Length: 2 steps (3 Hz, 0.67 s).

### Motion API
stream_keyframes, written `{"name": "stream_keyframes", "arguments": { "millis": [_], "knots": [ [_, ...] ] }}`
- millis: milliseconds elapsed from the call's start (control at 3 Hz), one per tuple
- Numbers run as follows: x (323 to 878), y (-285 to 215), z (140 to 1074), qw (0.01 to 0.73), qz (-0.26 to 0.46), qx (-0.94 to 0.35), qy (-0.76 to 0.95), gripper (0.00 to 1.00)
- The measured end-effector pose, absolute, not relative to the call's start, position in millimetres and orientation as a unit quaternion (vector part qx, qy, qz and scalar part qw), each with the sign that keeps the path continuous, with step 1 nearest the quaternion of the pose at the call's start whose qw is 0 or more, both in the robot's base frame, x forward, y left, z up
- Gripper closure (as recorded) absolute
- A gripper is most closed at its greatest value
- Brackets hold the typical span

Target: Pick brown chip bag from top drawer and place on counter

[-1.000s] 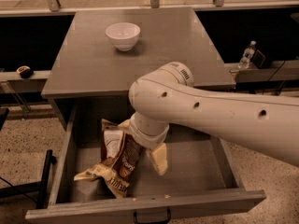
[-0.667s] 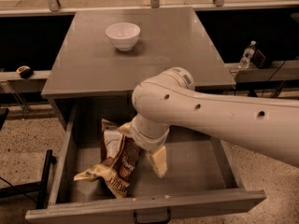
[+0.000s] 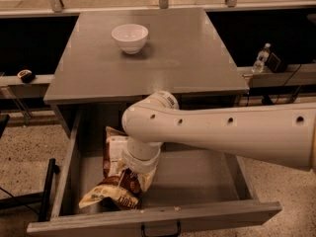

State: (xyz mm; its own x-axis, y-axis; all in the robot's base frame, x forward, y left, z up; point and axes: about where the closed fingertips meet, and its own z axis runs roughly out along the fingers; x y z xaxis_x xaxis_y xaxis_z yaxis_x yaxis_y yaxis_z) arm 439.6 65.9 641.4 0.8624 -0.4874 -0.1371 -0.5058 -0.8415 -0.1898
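The brown chip bag (image 3: 114, 181) lies crumpled in the left half of the open top drawer (image 3: 197, 174), dark brown with a white panel and tan-yellow ends. My white arm (image 3: 222, 132) reaches in from the right and bends down into the drawer. My gripper (image 3: 134, 173) points down at the end of the wrist, right on top of the bag's middle, and the wrist hides most of it. The grey counter (image 3: 187, 58) lies behind and above the drawer.
A white bowl (image 3: 130, 37) stands on the counter at the back left. A water bottle (image 3: 260, 58) stands on a ledge to the right. The drawer's dark handle (image 3: 160, 229) is at the front. A dark frame (image 3: 47, 191) stands left of the drawer.
My arm has shifted left and lowered, bringing the wrist down onto the chip bag. The bag lies in about the same place.
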Motion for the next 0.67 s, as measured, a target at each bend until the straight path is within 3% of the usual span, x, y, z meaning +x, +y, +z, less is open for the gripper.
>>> {"name": "stream_keyframes", "arguments": {
  "millis": [667],
  "knots": [
    [431.9, 82.8, 632.8, 0.115, 0.062, -0.968, 0.215, 0.89]
  ]
}}
